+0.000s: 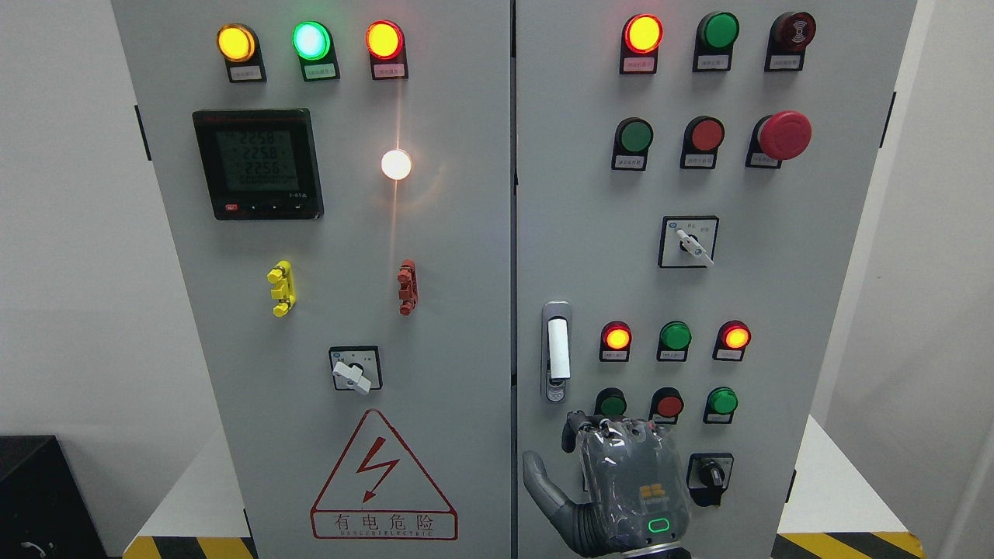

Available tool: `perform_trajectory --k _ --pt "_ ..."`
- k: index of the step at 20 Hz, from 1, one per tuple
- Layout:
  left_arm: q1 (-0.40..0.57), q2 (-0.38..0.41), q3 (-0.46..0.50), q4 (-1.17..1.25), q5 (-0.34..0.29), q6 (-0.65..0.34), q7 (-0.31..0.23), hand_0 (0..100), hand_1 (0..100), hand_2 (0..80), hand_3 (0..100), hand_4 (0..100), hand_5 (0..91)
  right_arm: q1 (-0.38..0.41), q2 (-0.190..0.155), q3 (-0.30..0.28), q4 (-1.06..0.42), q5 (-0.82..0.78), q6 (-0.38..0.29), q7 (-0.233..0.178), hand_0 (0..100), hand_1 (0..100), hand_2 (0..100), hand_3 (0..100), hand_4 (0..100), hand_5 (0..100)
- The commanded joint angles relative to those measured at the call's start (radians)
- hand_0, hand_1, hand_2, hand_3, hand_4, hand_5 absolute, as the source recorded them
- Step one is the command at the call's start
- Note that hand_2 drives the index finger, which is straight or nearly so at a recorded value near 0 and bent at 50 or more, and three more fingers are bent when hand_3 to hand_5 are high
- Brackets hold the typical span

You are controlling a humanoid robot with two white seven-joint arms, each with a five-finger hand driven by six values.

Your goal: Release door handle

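Note:
The door handle point(557, 351) is a grey upright plate with a white lever and a keyhole at its foot, set at the left edge of the right cabinet door point(808, 256). My right hand point(613, 477) rises from the bottom edge, its back toward me, just below and slightly right of the handle. It does not touch the handle. Its thumb point(540, 485) is spread out to the left, the other fingers point loosely bent toward the door, and it holds nothing. The left arm does not show.
The right door carries several lit indicator lamps, push buttons, a red mushroom stop button point(784, 134) and two rotary switches point(689, 242). The left door point(466, 310) has a meter point(258, 163) and a warning triangle point(383, 477). Yellow-black floor tape point(846, 545) runs along the base.

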Motion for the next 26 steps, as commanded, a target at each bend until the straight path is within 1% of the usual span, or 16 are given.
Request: perform_trajectory --k 1,8,11,12,14,21,23,26 --pt "-0.028 0.000 0.000 0.029 0.000 0.000 0.001 12 56 0.0 0 0 0.0 -0.029 0.005 -0.006 0.004 0.000 0.005 0.015 39 26 92 100 100 100" --pt "-0.028 0.000 0.000 0.029 0.000 0.000 0.001 12 56 0.0 0 0 0.0 -0.048 0.006 -0.006 0.019 0.004 0.011 0.018 35 30 93 100 100 100" --pt "-0.026 0.000 0.000 0.029 0.000 0.000 0.001 12 56 0.0 0 0 0.0 -0.048 0.008 -0.006 0.025 0.006 0.012 0.038 35 30 93 100 100 100" --pt "-0.028 0.000 0.000 0.029 0.001 0.000 0.001 12 56 0.0 0 0 0.0 -0.052 0.008 -0.006 0.030 0.006 0.025 0.040 35 30 93 100 100 100" --pt "-0.026 0.000 0.000 0.029 0.001 0.000 0.001 12 56 0.0 0 0 0.0 -0.066 0.008 -0.006 0.034 0.004 0.051 0.040 35 30 93 100 100 100" --pt "-0.026 0.000 0.000 0.029 0.000 0.000 0.001 12 56 0.0 0 0 0.0 -0.069 0.008 -0.007 0.028 0.006 0.057 0.037 34 30 93 100 100 100" --pt "-0.026 0.000 0.000 0.029 0.001 0.000 0.001 12 56 0.0 0 0 0.0 -0.083 0.008 -0.006 0.028 0.006 0.074 0.038 34 30 93 100 100 100" --pt "-0.026 0.000 0.000 0.029 0.000 0.000 0.001 12 56 0.0 0 0 0.0 -0.113 0.008 -0.006 0.028 0.006 0.075 0.038 34 30 93 100 100 100"
